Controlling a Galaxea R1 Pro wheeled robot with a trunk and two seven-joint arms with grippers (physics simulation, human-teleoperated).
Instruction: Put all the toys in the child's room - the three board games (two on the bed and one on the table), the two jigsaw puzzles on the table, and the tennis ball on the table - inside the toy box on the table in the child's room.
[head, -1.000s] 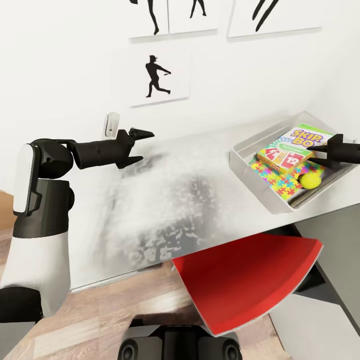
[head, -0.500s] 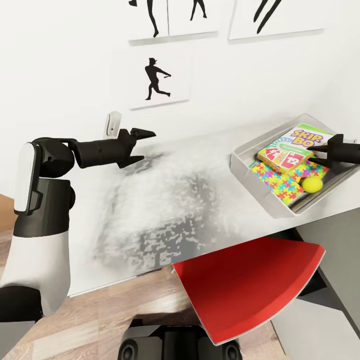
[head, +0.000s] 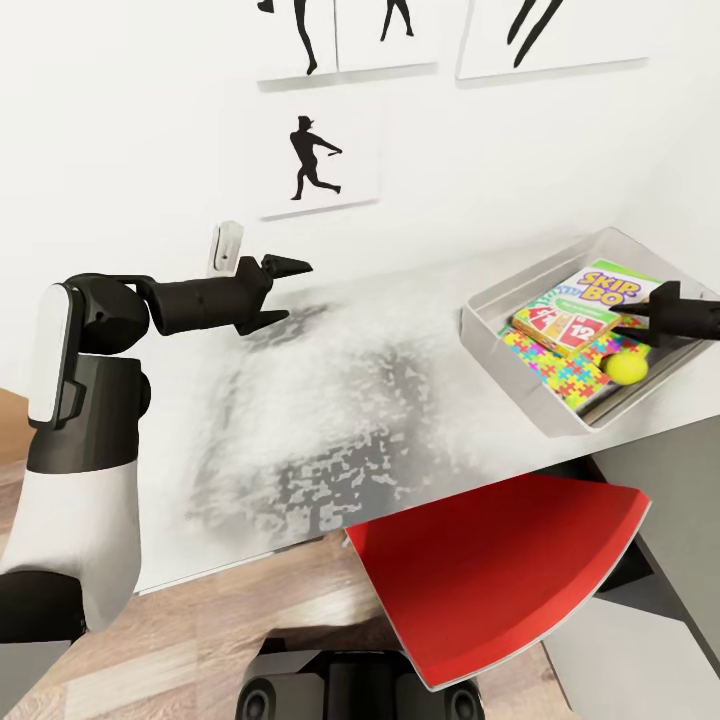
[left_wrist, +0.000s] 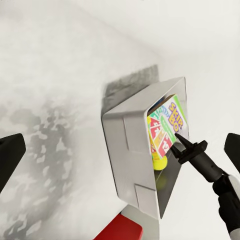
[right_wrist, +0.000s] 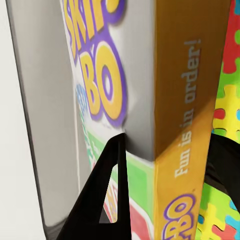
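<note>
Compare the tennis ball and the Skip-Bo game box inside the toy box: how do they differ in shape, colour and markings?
The tennis ball is small, round and plain yellow-green; the Skip-Bo game box is flat, rectangular, larger and multicoloured. The box carries printed lettering; the ball shows none. The box lies farther back, the ball nearer the front. Both rest inside the grey toy box.

We see the table (head: 400, 400) as a smooth white top with a grainy grey mottling across its middle, semi-gloss at best. The toy box (head: 510, 372) at its right end looks like smooth light-grey plastic (or painted metal; we cannot tell), faintly sheeny. Inside it, the Skip-Bo box (head: 610, 287) reads as glossy printed card, the jigsaw puzzle (head: 550, 365) as flat matt print, the tennis ball (head: 625, 367) as fuzzy. Both grippers, left (head: 283, 292) and right (head: 652, 312), are matt black. The red chair seat (head: 490, 560) is smooth and satiny; the floor (head: 250, 620) is wood plank.
</note>
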